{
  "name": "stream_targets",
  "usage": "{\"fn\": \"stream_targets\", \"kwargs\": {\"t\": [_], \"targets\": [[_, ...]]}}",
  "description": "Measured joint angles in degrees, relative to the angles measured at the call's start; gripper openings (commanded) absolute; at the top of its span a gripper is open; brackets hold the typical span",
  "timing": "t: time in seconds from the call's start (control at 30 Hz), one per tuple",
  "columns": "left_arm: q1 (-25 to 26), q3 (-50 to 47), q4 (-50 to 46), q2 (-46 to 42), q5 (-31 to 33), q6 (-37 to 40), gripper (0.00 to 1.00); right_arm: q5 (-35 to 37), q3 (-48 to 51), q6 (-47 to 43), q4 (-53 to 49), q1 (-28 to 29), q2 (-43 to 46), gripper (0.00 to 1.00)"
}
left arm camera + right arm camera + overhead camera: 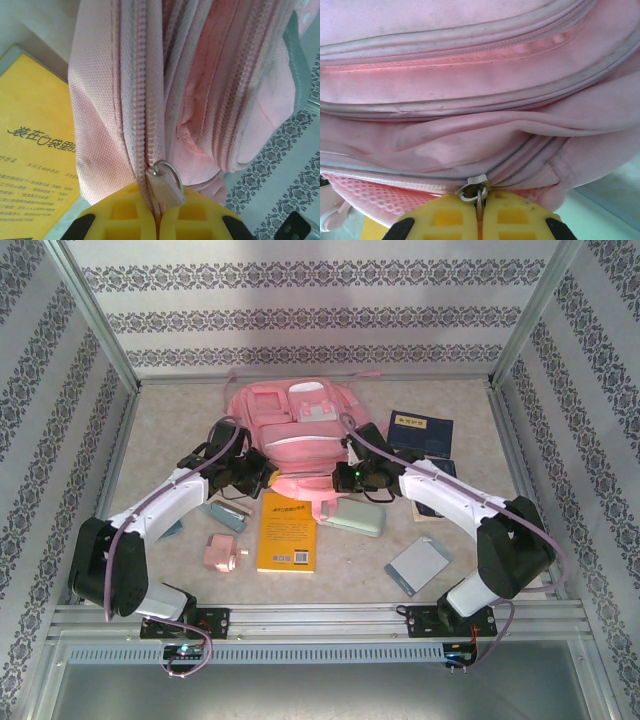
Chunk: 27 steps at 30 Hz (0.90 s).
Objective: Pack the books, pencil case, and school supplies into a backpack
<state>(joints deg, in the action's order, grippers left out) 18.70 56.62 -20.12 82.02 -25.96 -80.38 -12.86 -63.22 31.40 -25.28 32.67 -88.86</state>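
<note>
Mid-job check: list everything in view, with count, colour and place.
backpack: one, pink, far centre of table
yellow book: one, yellow-orange, in front of backpack
navy book: one sure, dark navy, right of backpack
pencil case: one, mint green, right of yellow book
box: one, pink, left of yellow book
small item: one, grey-teal, beside left arm
pad: one, grey-blue, near right
zip pull: two, silvery, one in right pincer, one hanging loose by left pincer
left pincer: one, yellow pads, shut on backpack's zip edge
right pincer: one, yellow pads, shut on zip pull

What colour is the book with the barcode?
The book is yellow-orange, clearest in the top view.
</note>
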Motion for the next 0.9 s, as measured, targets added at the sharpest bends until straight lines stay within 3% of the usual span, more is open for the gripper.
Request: {"fn": "stream_targets", "kwargs": {"t": [0.7, 0.9], "targets": [[-4.5, 4.5, -5.0, -3.6, -5.4, 3.8, 0.0, -14.2, -0.9, -1.6, 6.2, -9.2, -2.6, 0.0], [-4.5, 10.1, -8.3, -2.1, -6.9, 7.6, 0.0, -13.5, -0.9, -0.2, 5.7, -9.4, 2.0, 0.0]]}}
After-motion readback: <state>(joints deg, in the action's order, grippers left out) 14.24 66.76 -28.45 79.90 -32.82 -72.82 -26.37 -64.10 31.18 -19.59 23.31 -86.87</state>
